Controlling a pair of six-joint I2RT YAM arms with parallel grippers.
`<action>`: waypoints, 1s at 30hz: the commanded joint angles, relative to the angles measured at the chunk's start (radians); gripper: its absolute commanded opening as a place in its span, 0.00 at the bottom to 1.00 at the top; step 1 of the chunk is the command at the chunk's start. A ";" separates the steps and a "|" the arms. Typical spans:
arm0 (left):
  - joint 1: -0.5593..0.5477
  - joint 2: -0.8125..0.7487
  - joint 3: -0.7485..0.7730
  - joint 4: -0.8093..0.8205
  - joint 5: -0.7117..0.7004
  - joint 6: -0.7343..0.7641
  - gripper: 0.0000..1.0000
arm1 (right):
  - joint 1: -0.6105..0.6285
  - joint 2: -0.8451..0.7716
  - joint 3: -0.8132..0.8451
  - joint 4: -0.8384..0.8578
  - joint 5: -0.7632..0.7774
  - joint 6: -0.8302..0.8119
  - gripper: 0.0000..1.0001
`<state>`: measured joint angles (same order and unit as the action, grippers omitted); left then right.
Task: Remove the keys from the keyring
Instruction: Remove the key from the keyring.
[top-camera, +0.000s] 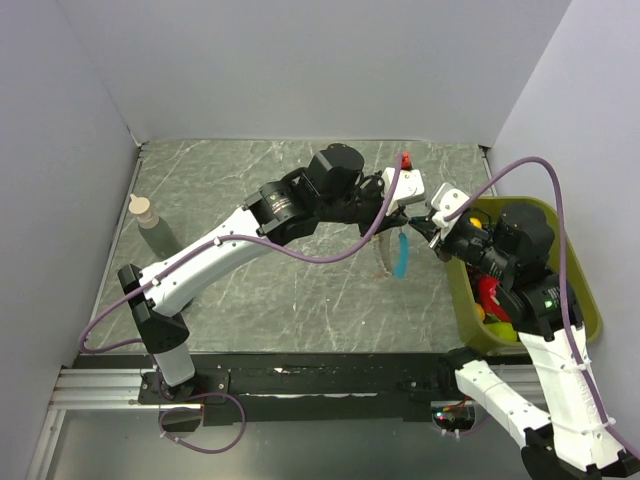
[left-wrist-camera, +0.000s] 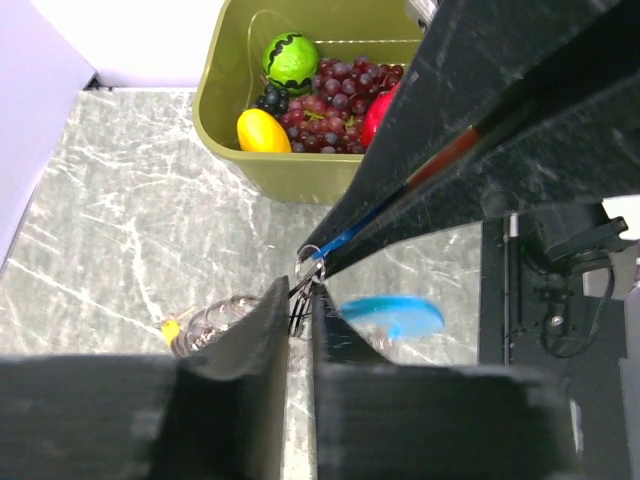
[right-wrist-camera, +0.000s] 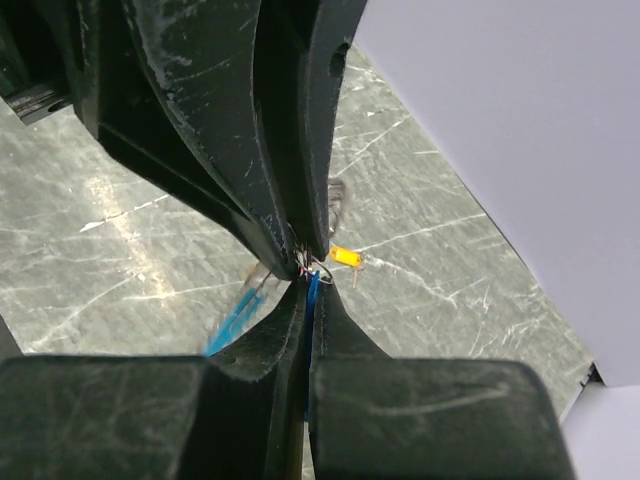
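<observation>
Two grippers meet tip to tip just left of the olive-green bin (top-camera: 585, 290), and each camera tells a different part of it. Only the top view shows the arms whole. The left arm stretches diagonally across the marble-patterned table (top-camera: 250, 290) toward the bin, and the right arm reaches over the bin from its near-right side with its wrist turned away from the bin. From up there the keyring shows as a pale loop beside the light-blue strip (top-camera: 400, 255), hanging down left of the bin. The left wrist camera alone looks into the bin, at toy grapes (left-wrist-camera: 335, 105), a lemon (left-wrist-camera: 260, 130) and a little watermelon (left-wrist-camera: 291, 58). It shows the keyring (left-wrist-camera: 215, 320) as a floppy silvery loop trailing away from the bin, with the orange key (left-wrist-camera: 172, 328) at its far end. The right wrist camera alone shows the pinch from the bin's side. The left gripper (left-wrist-camera: 300, 290) has its jaws drawn nearly together, with only a slit between them, and their tips nip a small link of the keyring. The right gripper (right-wrist-camera: 312, 290) is fully closed, with a thin sliver of the blue key (right-wrist-camera: 313, 300) caught between its tips. Both pinches sit in the air above the table.
</observation>
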<state>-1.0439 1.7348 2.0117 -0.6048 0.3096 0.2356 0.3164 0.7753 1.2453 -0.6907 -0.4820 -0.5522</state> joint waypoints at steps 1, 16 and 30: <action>-0.019 0.003 0.001 0.011 0.037 0.014 0.05 | 0.007 -0.002 0.066 0.072 0.034 -0.002 0.00; -0.021 -0.011 -0.016 -0.001 0.056 0.031 0.24 | 0.007 0.004 0.088 0.092 0.083 0.011 0.00; -0.021 -0.011 -0.014 -0.007 0.069 0.039 0.01 | 0.007 -0.001 0.091 0.095 0.091 0.012 0.00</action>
<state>-1.0466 1.7344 2.0026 -0.5800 0.3244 0.2775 0.3210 0.7822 1.2755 -0.7273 -0.4320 -0.5438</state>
